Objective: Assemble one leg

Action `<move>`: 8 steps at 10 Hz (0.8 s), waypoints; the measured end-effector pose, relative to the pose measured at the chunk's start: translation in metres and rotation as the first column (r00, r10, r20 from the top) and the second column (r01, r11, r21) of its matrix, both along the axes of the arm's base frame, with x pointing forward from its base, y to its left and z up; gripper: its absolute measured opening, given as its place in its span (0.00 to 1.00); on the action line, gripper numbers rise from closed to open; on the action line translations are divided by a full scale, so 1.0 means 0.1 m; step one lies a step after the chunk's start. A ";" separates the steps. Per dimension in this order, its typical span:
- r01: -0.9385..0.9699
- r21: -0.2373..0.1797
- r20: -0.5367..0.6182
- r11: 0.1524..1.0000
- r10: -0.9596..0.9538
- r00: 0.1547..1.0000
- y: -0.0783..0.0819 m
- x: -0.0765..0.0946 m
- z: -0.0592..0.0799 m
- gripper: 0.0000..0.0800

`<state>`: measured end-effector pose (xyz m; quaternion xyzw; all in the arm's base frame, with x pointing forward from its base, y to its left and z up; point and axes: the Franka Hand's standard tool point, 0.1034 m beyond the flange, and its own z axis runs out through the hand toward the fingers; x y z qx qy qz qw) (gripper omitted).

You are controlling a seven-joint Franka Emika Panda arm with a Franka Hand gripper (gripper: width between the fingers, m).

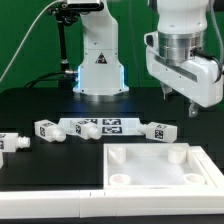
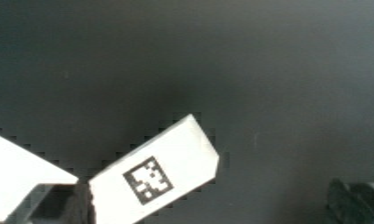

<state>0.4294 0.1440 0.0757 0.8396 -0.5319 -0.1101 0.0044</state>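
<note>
Four legs lie on the black table: one (image 1: 158,131) at the exterior view's right end of the marker board (image 1: 95,127), one (image 1: 45,130) at its left end, one between these two, and one (image 1: 10,143) at the far left. My gripper (image 1: 180,102) hangs open and empty well above the table, up and right of the right-hand leg. In the wrist view a white tagged block (image 2: 157,170), seemingly a leg, lies slanted on the table far below my gripper (image 2: 202,208). My dark fingertips (image 2: 358,196) show only at the picture's edge, wide apart, touching nothing.
The large flat white tabletop (image 1: 155,178) with corner holes lies at the front right. The robot base (image 1: 98,62) stands at the back centre. A second white corner (image 2: 6,160) shows at the wrist view's edge; I cannot tell what it is.
</note>
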 end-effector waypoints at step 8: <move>-0.775 0.052 0.099 0.630 0.769 0.632 -0.17 0.05 0.05 0.81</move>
